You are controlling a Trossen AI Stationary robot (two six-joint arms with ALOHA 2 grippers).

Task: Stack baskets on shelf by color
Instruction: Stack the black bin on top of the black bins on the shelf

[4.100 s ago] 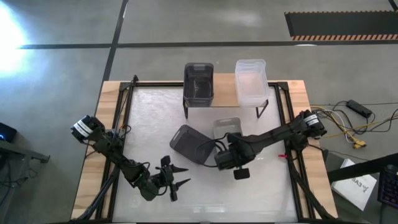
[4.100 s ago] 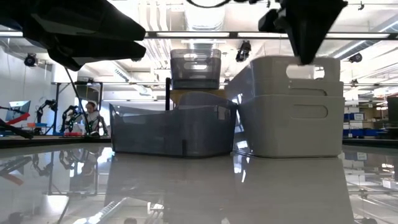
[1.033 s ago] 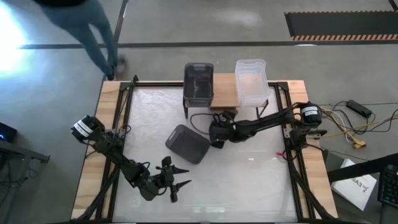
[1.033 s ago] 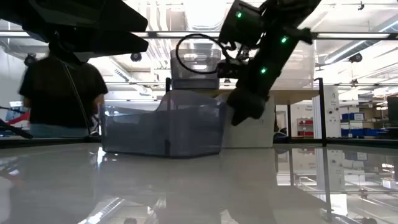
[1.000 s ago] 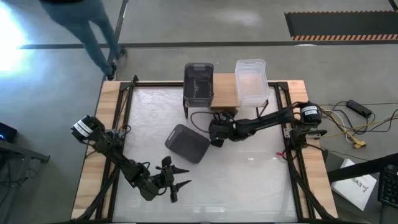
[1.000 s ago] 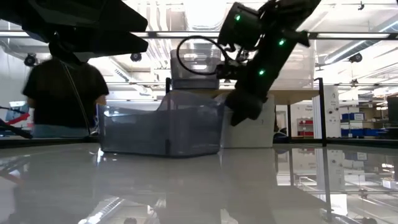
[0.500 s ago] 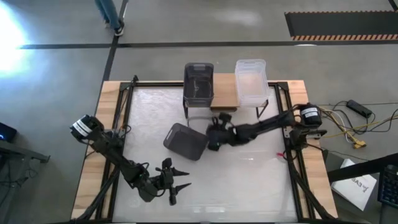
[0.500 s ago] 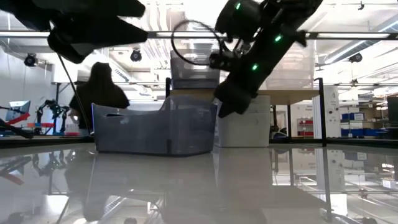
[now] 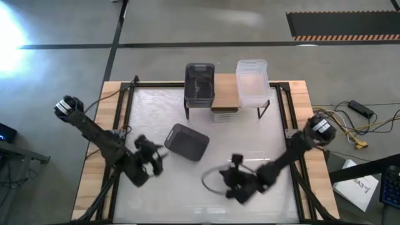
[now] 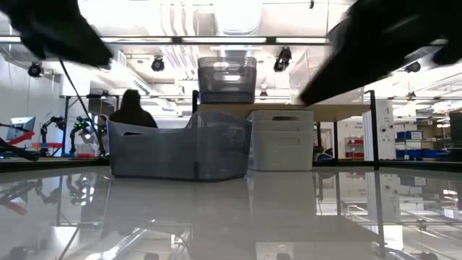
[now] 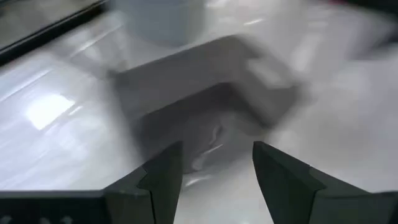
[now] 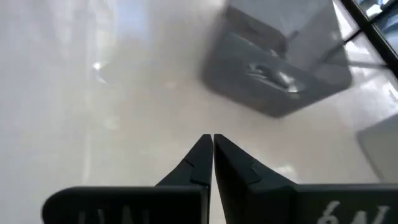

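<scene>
Dark grey basket (image 9: 186,142) lying loose on our table (image 9: 111,94), our left gripper (image 9: 155,157) beside it, fingers spread and empty, our right gripper (image 9: 232,185) pinched closed, holding nothing.

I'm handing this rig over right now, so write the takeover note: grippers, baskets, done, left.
Left gripper: open, empty, close beside the loose dark grey basket on the table.
Right gripper: shut, empty, near the table's front.
Shelf: dark grey basket and clear basket on top; stack of light grey baskets beneath.
Done: those placed.
Left: stack the loose dark grey basket on the dark one.
</scene>
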